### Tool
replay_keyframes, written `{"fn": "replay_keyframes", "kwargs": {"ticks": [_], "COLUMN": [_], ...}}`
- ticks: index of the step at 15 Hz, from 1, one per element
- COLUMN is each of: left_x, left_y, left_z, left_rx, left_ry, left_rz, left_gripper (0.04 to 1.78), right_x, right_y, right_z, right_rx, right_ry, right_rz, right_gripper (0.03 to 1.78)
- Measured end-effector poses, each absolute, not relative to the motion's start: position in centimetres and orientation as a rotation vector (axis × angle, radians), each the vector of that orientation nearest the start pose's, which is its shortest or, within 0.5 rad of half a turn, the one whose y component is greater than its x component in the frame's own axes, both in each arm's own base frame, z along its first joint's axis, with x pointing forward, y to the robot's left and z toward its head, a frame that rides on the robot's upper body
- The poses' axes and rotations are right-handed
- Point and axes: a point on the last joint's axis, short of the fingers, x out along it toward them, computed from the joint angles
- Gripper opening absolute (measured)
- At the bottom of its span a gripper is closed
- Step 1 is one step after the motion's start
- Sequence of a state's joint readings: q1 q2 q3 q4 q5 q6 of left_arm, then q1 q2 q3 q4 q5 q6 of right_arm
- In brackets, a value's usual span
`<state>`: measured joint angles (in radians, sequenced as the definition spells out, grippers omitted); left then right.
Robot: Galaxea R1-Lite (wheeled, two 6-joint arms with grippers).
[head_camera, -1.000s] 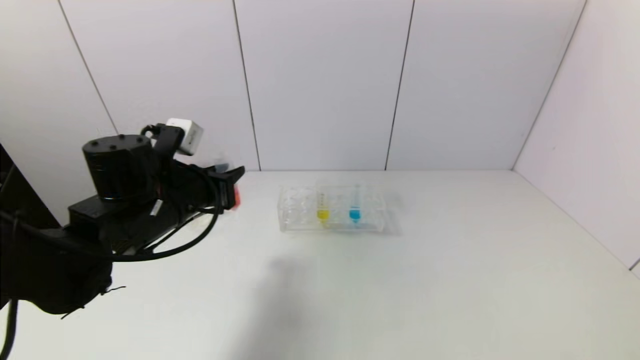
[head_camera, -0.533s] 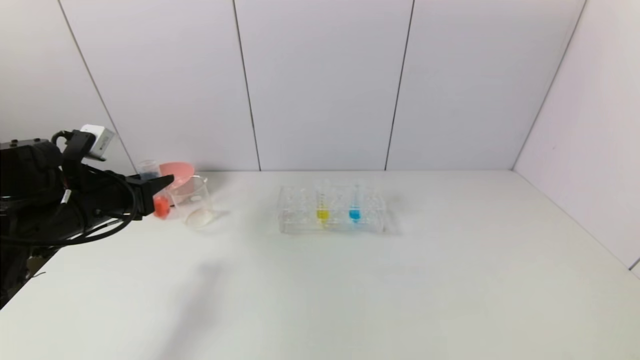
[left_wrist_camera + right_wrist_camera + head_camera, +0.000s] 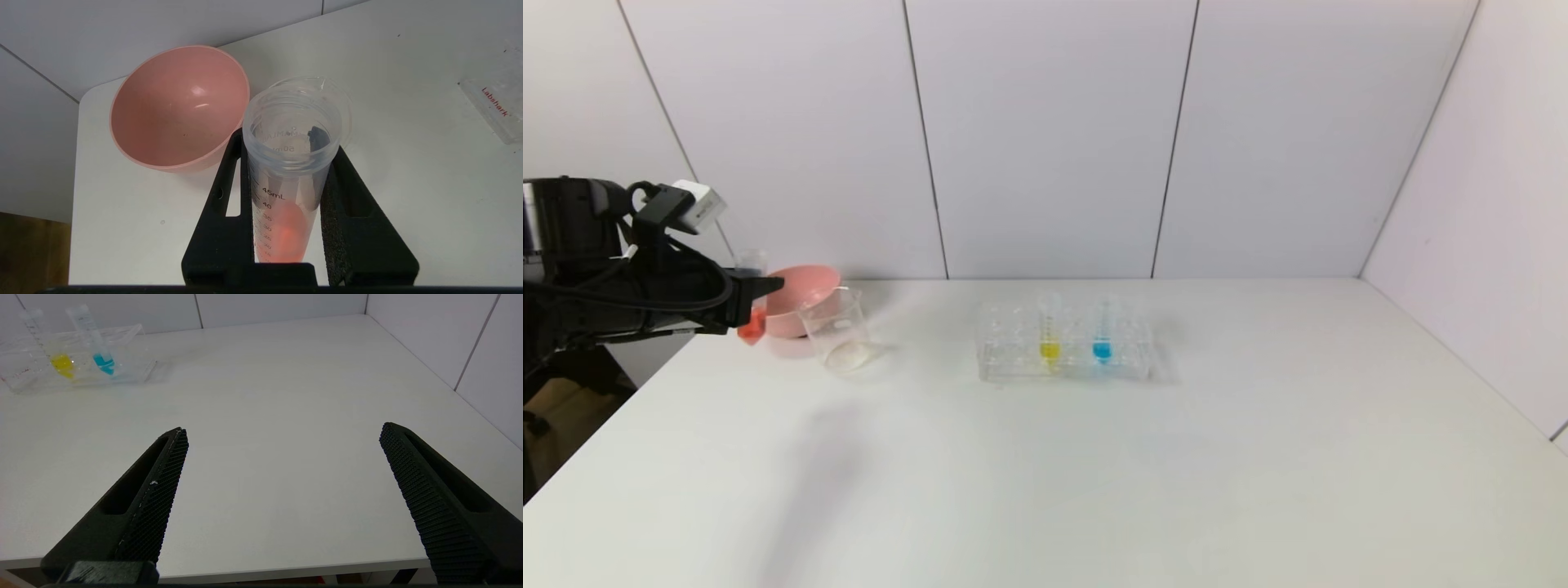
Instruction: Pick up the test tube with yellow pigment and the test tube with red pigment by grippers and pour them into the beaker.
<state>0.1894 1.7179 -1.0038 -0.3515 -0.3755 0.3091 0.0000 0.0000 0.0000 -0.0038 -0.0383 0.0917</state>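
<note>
Left gripper point(image 3: 756, 306) sits at the left edge of the head view, its jaws closed against the sides of the test tube with red pigment point(image 3: 752, 320). In the head view the tube's long axis runs roughly upright, slightly tilted, open mouth up and red tip down, just left of the pink bowl point(image 3: 805, 298) and the beaker point(image 3: 837, 331). In the left wrist view the tube point(image 3: 286, 179) fills the centre of the frame between the two black jaws, open mouth towards the top of the frame. The tube is clear plastic with a threaded rim and printed graduations; "45mL" and "40" read plainly, lower numbers blur. Orange-red liquid lies in its lower part, and the tip is cut off behind the gripper point(image 3: 286, 171) body. The beaker point(image 3: 339, 110) shows only as a rim and pouring lip behind the tube mouth; whether the two touch cannot be told.

Test tube with yellow pigment point(image 3: 1049, 331) stands upright in the clear rack point(image 3: 1066, 347) at mid-frame on the white surface point(image 3: 1094, 474), mouth up, beside a blue-liquid tube point(image 3: 1103, 331). In the right wrist view both tubes lean at the upper left of the frame, the yellow one point(image 3: 49, 347) partly washed out by the rack point(image 3: 130, 359).

Right gripper point(image 3: 282, 465) is out of the head view; its own camera shows the jaws spread wide, holding nothing, above the near edge of the surface.
</note>
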Motion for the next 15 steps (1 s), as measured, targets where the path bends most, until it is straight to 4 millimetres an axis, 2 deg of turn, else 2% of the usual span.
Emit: {"fn": "replay_keyframes", "kwargs": {"ticks": [4,7,11,15], "left_x": [34.1,35.6,37.0,37.6], "left_y": [5.6,5.9,5.9,5.0], "left_z": [21.5,21.3,20.4,21.0], "left_rx": [0.320,0.409,0.535,0.614], "left_ry": [0.404,0.486,0.527,0.571], "left_rz": [-0.262,-0.307,-0.373,-0.420], "left_gripper": [0.47,0.47,0.47,0.47], "right_x": [-2.3,-2.3,-2.3,-2.3], "right_y": [-0.1,-0.1,-0.1,-0.1], "right_z": [7.6,7.6,7.6,7.6], "right_rx": [0.091,0.092,0.091,0.092], "right_ry": [-0.006,-0.006,-0.006,-0.006], "right_rz": [-0.038,-0.038,-0.038,-0.038], "right_gripper": [1.71,1.71,1.71,1.71]}}
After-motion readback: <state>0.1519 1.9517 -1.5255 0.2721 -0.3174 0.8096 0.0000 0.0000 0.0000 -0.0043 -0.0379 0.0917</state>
